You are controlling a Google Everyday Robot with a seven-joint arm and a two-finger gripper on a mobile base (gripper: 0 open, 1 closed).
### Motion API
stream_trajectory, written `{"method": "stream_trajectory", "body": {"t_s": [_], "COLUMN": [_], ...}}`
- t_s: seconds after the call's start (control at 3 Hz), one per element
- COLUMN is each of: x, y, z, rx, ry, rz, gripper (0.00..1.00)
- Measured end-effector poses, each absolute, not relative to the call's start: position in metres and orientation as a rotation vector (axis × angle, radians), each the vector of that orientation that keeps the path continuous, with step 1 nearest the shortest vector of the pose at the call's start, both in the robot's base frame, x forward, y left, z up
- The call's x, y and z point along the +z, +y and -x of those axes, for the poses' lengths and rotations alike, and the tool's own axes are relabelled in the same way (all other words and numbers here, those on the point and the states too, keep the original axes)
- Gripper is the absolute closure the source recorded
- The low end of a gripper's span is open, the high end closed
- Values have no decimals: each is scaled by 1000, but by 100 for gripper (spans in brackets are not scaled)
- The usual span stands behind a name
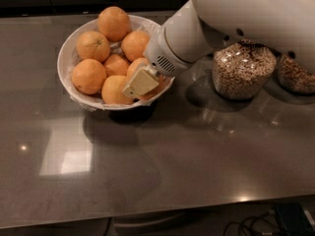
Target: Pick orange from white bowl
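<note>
The white bowl point(65, 58) stands on the dark counter at the back left, with a crinkled white lining. It holds several oranges piled together. My gripper point(140, 82) reaches in from the right on the thick white arm point(246, 14) and is down in the bowl's front right part. It lies against an orange point(136, 66) there and covers most of that fruit. Another orange point(114, 90) sits just left of the gripper, and one point(113, 23) lies on top at the back.
Two glass jars of cereal stand right of the bowl, one point(242, 73) close beside the arm and one point(296, 75) at the right edge. The grey counter point(162, 171) stretches toward the front edge. Cables lie on the floor at the bottom right.
</note>
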State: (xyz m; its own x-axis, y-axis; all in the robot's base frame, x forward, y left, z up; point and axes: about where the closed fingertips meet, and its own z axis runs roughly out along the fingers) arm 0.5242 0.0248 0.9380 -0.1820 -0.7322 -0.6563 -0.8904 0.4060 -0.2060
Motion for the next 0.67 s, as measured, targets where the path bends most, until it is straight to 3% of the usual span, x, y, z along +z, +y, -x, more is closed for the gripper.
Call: {"method": "stream_trajectory", "body": {"t_s": [0.67], "x": [924], "y": [33], "z": [-527], "rx": [308], "ry": [1997], "rz": [1421], "gripper": [29]}}
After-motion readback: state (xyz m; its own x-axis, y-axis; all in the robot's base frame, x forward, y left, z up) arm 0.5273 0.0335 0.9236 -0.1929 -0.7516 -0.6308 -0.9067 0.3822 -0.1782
